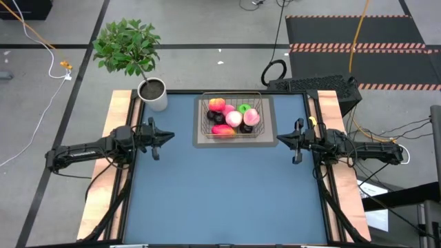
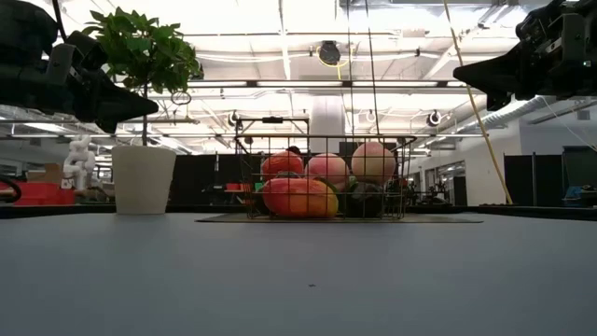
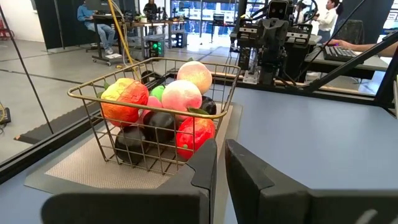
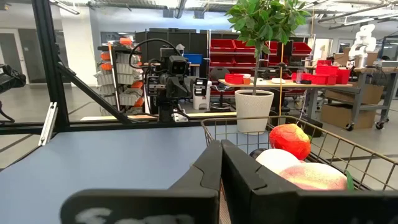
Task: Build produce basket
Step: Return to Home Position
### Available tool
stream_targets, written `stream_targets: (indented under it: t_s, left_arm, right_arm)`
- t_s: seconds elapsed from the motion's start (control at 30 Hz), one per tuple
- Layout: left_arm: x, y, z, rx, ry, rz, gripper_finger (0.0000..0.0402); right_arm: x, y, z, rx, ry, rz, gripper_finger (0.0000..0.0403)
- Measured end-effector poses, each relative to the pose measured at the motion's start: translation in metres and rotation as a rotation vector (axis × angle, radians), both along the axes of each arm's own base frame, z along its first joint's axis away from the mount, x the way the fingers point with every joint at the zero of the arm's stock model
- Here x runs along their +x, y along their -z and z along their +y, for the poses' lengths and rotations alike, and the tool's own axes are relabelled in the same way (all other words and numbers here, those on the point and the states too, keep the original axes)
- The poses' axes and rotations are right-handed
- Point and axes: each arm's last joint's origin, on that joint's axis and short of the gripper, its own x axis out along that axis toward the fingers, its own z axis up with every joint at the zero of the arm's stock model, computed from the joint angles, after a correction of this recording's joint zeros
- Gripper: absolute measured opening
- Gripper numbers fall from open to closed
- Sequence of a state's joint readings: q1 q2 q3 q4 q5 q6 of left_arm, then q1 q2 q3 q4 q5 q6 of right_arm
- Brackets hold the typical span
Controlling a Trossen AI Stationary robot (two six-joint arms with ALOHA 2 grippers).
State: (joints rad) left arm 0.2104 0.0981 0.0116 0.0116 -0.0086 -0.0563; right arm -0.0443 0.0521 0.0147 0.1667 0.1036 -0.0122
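While both hover empty above the blue surface [image 1: 220, 193], the left pincer [image 3: 221, 146] and the right pincer [image 4: 221, 146] sit closed. Farther back, the rectangular brass-coloured wire-mesh basket [image 2: 326, 146] holds piled small toy fruits and vegetables [image 1: 233, 117]. The dark round ones underneath are half hidden and cannot be counted.

Basket [image 4: 354, 155] cropped at edge; lower produce [image 3: 155, 124] half-hidden.

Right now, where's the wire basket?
High view: the wire basket sits on a grey mat at the far middle of the table, with the white plant pot nearest, off to its left.
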Motion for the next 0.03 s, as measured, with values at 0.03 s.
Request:
stream_targets:
  t_s: [0.03]
  left_arm:
    - [0.0,0.0,0.0,0.0,0.0,0.0,0.0037]
  right_arm:
    - [0.0,-0.0001,0.0,0.0,0.0,0.0,0.0]
